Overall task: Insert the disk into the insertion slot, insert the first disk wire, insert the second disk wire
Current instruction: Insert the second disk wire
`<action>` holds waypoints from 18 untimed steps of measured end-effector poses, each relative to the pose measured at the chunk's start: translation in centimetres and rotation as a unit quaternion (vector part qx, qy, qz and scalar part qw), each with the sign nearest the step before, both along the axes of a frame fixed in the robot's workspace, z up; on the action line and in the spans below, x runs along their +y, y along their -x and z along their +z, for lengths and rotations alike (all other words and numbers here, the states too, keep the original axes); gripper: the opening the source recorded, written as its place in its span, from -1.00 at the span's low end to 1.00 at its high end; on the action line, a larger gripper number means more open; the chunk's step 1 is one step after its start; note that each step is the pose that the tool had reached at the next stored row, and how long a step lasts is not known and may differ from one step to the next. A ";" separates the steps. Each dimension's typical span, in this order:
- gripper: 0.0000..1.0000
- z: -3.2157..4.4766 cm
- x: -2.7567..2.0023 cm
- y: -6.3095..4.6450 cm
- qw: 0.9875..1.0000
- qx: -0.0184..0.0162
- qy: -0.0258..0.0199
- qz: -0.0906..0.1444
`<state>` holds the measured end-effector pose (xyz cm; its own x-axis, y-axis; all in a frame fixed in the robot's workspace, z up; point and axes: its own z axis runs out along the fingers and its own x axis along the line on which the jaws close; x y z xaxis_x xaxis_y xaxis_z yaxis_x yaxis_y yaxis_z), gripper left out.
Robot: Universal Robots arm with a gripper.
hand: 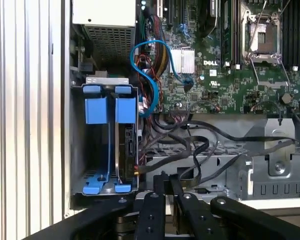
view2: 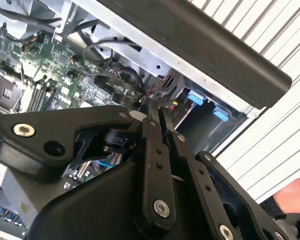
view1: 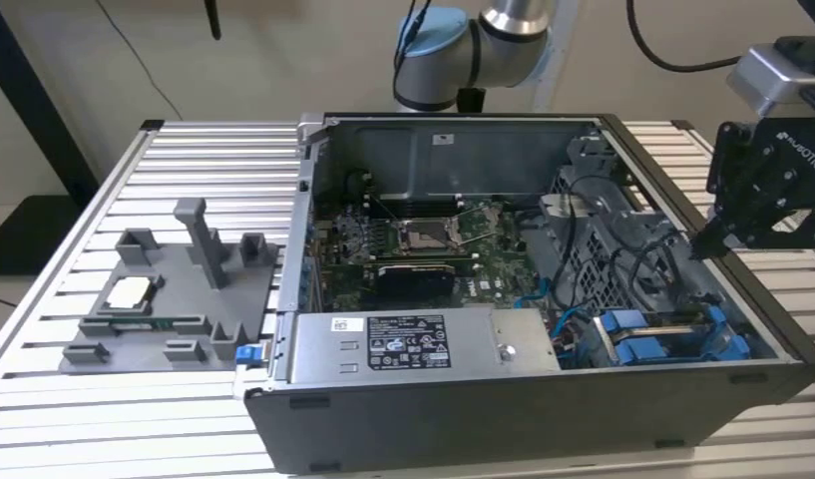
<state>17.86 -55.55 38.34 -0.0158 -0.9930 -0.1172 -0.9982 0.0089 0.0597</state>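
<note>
The disk (hand: 126,150) stands on edge inside the insertion slot (hand: 77,150), dark between the blue rails and tabs (hand: 96,109). In the exterior view the slot (view1: 662,335) sits at the case's front corner on the exterior view's right. My gripper (view1: 706,242) hangs over the case's wall on that side, beside the slot. Its fingers (hand: 155,200) are close together, nearly shut, in both wick views of the wrist. Black disk wires (hand: 190,150) loop just beyond the gripper (hand: 166,181); whether one is pinched is hidden. The gripper's (view2: 156,112) tips point at red and black wires.
The open computer case holds a motherboard (view1: 421,239) and a silver labelled power-supply box (view1: 407,344). A blue cable (hand: 157,55) curls beside the slot. A grey fixture tray (view1: 168,299) lies on the slatted table at the exterior view's left. A hand (view2: 290,197) shows beyond the case.
</note>
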 end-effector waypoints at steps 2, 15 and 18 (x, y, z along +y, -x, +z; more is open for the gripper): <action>-0.68 0.08 0.00 0.6 1.000 0.000 0.004 0.001; -0.68 0.05 -0.01 2.9 0.999 0.000 0.036 0.016; -0.68 -0.01 -0.05 3.3 0.999 0.000 0.037 0.019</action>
